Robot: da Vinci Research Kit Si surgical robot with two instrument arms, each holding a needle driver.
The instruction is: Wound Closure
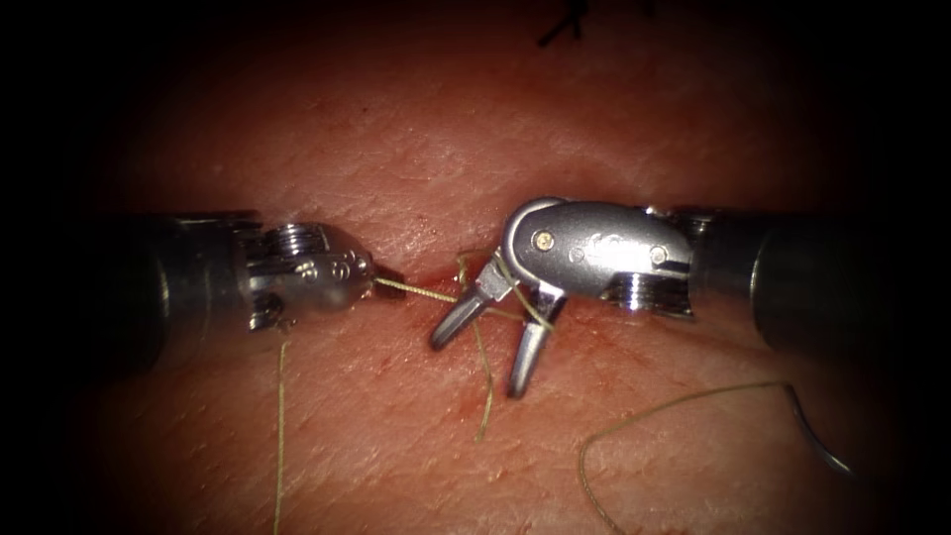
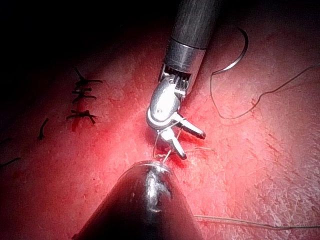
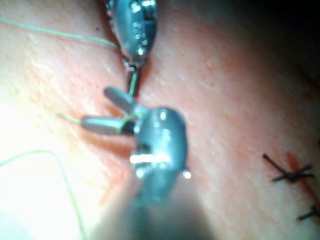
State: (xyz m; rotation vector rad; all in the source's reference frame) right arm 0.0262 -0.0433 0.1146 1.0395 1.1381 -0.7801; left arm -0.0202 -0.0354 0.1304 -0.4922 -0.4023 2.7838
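Note:
My left tool [image 1: 388,283] comes in from the left with its jaws shut on the green thread [image 1: 421,289] right at the cut [image 1: 436,279]. The right tool [image 1: 475,365] stands over the cut with its jaws spread open and pointing down; thread is looped around their base, and they hold nothing. The curved needle [image 1: 820,436] lies free on the tissue [image 1: 396,168] at the lower right, out of the tissue, its thread [image 1: 674,404] trailing leftward. In the left wrist view I see the right tool [image 2: 192,145] and the needle [image 2: 241,50]. In the right wrist view the right tool [image 3: 95,107] is open below the left tool [image 3: 133,82].
Dark finished stitches [image 1: 561,28] sit on a separate cut at the far top, also seen as stitches [image 2: 82,102] and stitches [image 3: 290,172]. A loose thread tail [image 1: 485,396] hangs down from the cut, and another strand [image 1: 279,436] runs down below the left tool.

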